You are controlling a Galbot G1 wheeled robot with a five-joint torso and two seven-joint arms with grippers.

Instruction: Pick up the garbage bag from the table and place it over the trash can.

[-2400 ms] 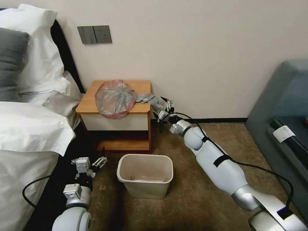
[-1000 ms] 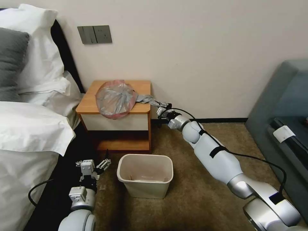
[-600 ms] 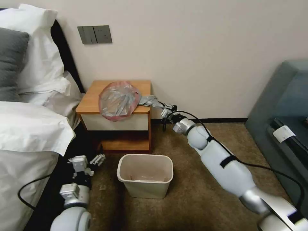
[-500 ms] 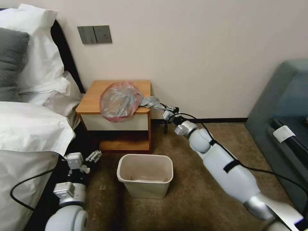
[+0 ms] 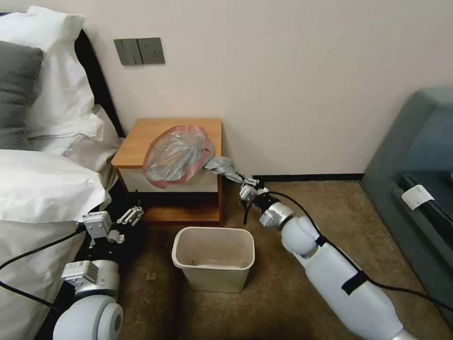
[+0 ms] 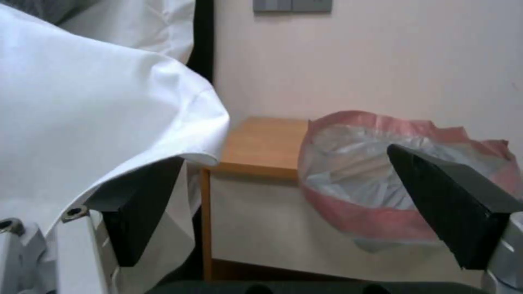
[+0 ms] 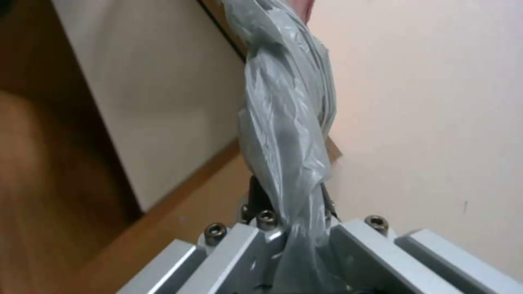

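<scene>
Two grippers in play here. The right gripper (image 5: 249,185), low beside the table (image 5: 141,141) and above the carpet (image 5: 292,198), is clamped tight on the twisted grey tail of the garbage bag (image 5: 177,153). The bag's mouth hangs half off the table's front edge, its pinkish rim drooping over the white drawer (image 5: 207,182). The trash can (image 5: 213,257) stands on the floor in front of the table, open and waiting.

The left gripper (image 5: 115,224) hangs near the bed (image 5: 42,189), well apart from the bag, its black fingers (image 6: 447,200) spread wide and holding nothing.

Here's the risk as I see it: the hold is on the closed tail, not the rim. Pull harder and the thin plastic could stretch, tear or slip free. The mouth could also snag on the table corner, or drop to the floor collapsed, beside the can rather than over it. And with the white sheet (image 6: 98,122) so close to the left fingers, a reach from there might catch bedding instead of bag.

The right wrist view shows the pinch itself, plastic wrung into a rope (image 7: 286,134) running down between the metal jaws. The left wrist view gives the bag's open mouth (image 6: 403,175) head-on, framed between its own fingers. The head view alone sets out can, table and both arms together.
</scene>
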